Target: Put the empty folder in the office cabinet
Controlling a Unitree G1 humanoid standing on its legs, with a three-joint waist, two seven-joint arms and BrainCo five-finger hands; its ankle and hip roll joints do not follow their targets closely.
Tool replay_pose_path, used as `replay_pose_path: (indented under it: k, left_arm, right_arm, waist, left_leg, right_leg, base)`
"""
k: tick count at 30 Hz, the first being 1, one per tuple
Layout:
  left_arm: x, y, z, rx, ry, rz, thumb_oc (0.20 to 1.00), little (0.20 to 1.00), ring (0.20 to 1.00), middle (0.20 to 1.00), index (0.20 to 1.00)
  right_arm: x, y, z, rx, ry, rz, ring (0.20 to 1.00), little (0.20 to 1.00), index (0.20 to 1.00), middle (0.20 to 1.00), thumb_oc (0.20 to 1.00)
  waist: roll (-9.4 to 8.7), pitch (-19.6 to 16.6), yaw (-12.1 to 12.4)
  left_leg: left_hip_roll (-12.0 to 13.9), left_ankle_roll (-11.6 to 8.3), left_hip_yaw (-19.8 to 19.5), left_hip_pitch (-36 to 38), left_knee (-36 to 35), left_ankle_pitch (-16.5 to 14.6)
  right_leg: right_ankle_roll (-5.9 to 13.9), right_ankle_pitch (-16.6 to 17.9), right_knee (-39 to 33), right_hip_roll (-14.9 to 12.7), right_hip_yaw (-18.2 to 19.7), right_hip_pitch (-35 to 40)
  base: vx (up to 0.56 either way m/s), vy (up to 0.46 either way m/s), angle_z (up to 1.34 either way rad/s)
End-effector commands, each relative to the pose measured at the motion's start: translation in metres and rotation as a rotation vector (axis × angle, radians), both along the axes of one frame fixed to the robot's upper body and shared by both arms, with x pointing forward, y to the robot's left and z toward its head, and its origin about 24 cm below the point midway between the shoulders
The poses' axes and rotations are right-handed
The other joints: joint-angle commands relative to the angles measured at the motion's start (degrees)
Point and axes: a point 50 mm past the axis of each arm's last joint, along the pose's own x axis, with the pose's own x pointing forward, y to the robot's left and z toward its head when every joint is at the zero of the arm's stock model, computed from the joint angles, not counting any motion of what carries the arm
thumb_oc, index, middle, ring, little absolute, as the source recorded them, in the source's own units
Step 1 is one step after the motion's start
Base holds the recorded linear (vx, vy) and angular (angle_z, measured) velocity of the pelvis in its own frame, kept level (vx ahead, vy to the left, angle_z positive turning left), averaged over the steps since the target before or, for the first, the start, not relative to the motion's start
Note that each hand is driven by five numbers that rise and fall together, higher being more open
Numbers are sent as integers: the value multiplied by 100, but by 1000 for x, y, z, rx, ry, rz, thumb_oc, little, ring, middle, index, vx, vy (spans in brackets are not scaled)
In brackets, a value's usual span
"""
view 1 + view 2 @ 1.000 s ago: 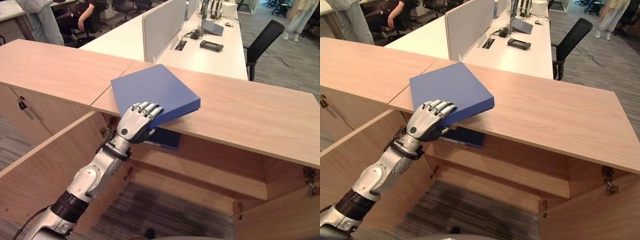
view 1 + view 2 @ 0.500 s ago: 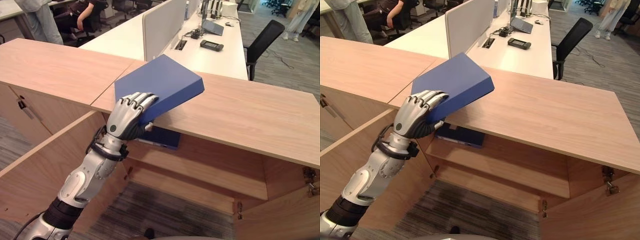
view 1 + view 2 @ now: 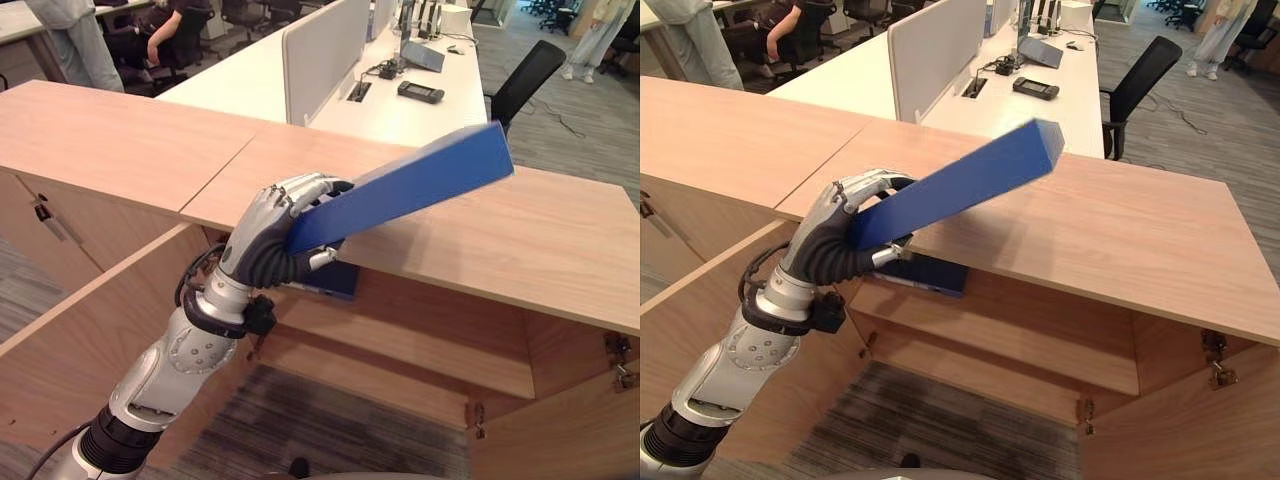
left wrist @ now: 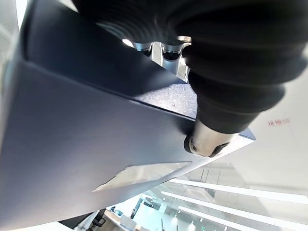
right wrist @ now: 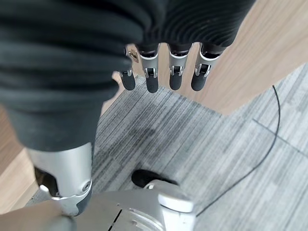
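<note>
1. An open office: a white desk point(image 3: 410, 110) with a screen divider point(image 3: 322, 45) stands behind a long wooden cabinet top point(image 3: 480, 225), a black chair point(image 3: 530, 75) sits to the right, and people are at the far left.
2. Below the top, the cabinet point(image 3: 400, 340) is open, its doors swung out on both sides. A second blue folder point(image 3: 325, 278) lies on the inner shelf, under the front edge.
3. The blue folder point(image 3: 410, 185) is up off the wooden top, tilted so its far end points up and away toward the desk. I judge the tilt serves to clear the front edge before the folder goes down into the opening.
4. The left hand point(image 3: 270, 235) clamps the folder's near end, fingers curled over the upper face and thumb beneath. The wrist is bent back, the forearm rising steeply from the lower left.
5. The right hand point(image 5: 163, 72) hangs low over the carpet beside a wooden panel, fingers straight and loose, holding nothing.
6. Placement is not yet done; the folder is above the cabinet, not inside.
</note>
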Motion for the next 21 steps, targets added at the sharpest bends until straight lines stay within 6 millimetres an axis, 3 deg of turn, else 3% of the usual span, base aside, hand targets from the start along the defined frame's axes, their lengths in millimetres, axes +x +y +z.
replay_pose_path:
  k: [1, 4, 21]
  left_arm:
    - [5, 7, 8, -215, 114, -118, 200, 200, 200, 200, 200]
    - [14, 15, 4, -358, 193, -126, 200, 200, 200, 200, 200]
    - [16, 26, 1, -457, 225, -91, 200, 200, 200, 200, 200]
  right_arm:
    - [2, 1, 0, 11, 15, 29, 1000, 1000, 1000, 1000, 1000]
    - [1, 2, -1, 25, 29, 33, 1000, 1000, 1000, 1000, 1000]
    - [0, 2, -1, 23, 28, 22, 1000, 1000, 1000, 1000, 1000]
  waist:
    - [-265, -229, -50]
    - [-256, -241, -34]
    - [-238, -255, -18]
  left_leg:
    - [-292, 147, -85, 87, 16, -576]
    - [-289, 135, -116, 113, 16, -571]
    - [-277, 128, -130, 131, 16, -589]
  right_leg:
    - [503, 453, 32, -1, -214, -238]
    - [485, 440, 32, -3, -203, -199]
    - [474, 401, 32, -18, -206, -158]
  base:
    - [0, 0, 0]
    - [0, 0, 0]
    - [0, 0, 0]
